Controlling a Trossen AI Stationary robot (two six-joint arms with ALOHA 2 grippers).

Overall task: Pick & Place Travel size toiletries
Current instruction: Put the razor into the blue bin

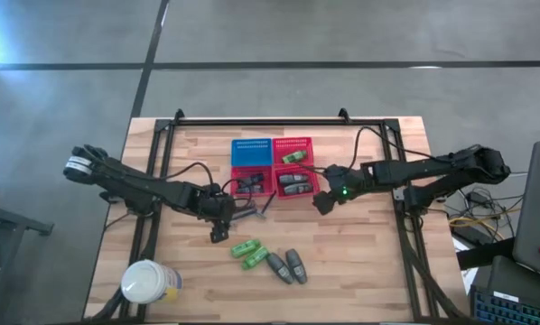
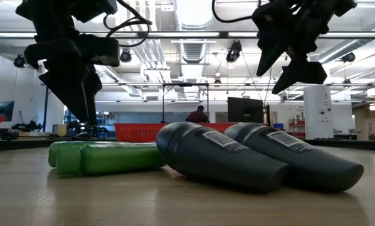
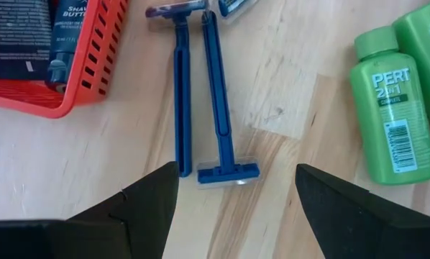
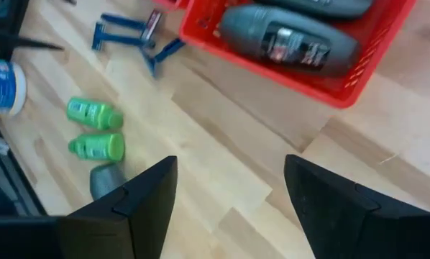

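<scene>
- My left claw [image 1: 223,217] hangs over the middle of the worktop [image 1: 360,271], fingers spread, nothing in it; blue disposable razors [image 3: 215,93] lie right below, between the fingers in the wrist view.
- My right claw [image 1: 324,200] sits just off the lower right red basket [image 1: 311,191]. Fingers apart in its wrist view, nothing between them, so it holds nothing.
- Done so far, as I judge it: grey rounded bottles [image 4: 287,39] in that red basket, a green bottle [image 1: 294,157] in the upper red basket, black flat tubes [image 3: 17,36] in the left red basket [image 3: 93,65].
- Blue basket [image 1: 251,152]: nothing in it.
- Left to do: two green Pert bottles [image 1: 248,252] and two grey bottles [image 1: 287,265] loose near the front edge, touching or just beside each other, plus the razors if they count.
- The large white jar [image 1: 146,282] at the front left corner isn't part of the job.
- Roughly halfway, I'd guess.
</scene>
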